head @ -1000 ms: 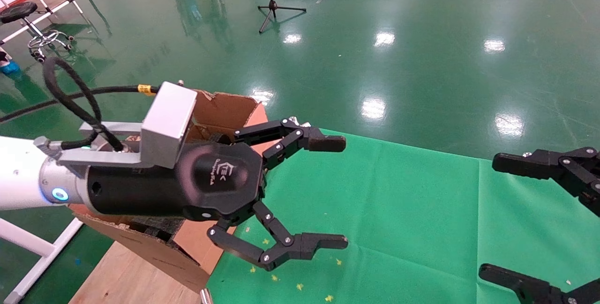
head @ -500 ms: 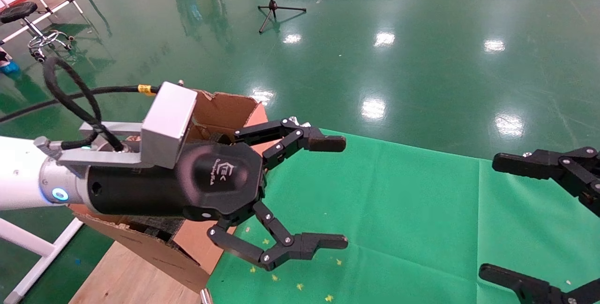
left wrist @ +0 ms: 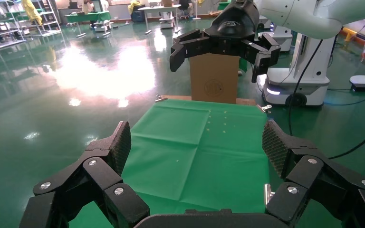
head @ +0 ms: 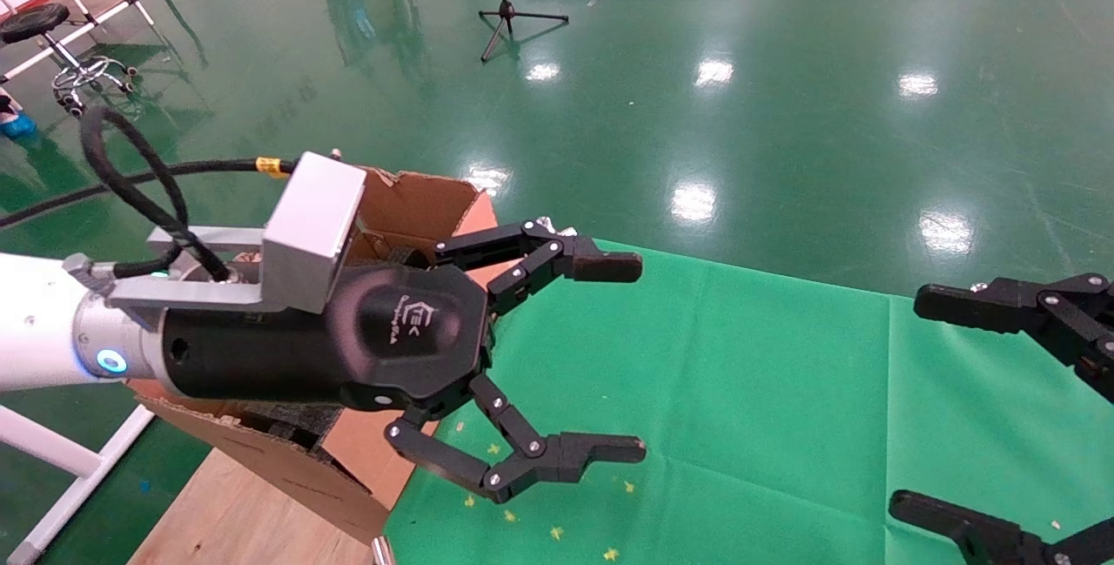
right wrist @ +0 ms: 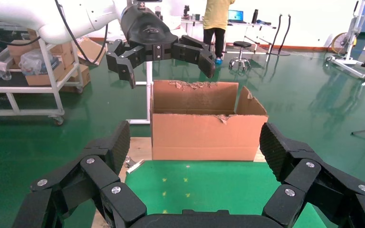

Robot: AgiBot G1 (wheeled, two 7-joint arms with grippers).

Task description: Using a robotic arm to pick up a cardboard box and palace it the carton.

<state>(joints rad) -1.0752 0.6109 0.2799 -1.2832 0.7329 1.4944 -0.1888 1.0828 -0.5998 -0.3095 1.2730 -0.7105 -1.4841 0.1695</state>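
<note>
The left gripper (head: 631, 356) hangs over the near edge of the carton (head: 418, 199) exactly as it did a second ago — nothing has shifted across the three head views. Its jaws are spread wide and hold nothing. The carton stands at the left end of the green cloth (head: 740, 391), black foam visible inside under the arm. No cardboard box shows on the cloth in any view; it may already lie in the carton, hidden. The right gripper (head: 905, 408) sits parked at the far right, also wide open and empty — the stillness suggests a pause after release.
</note>
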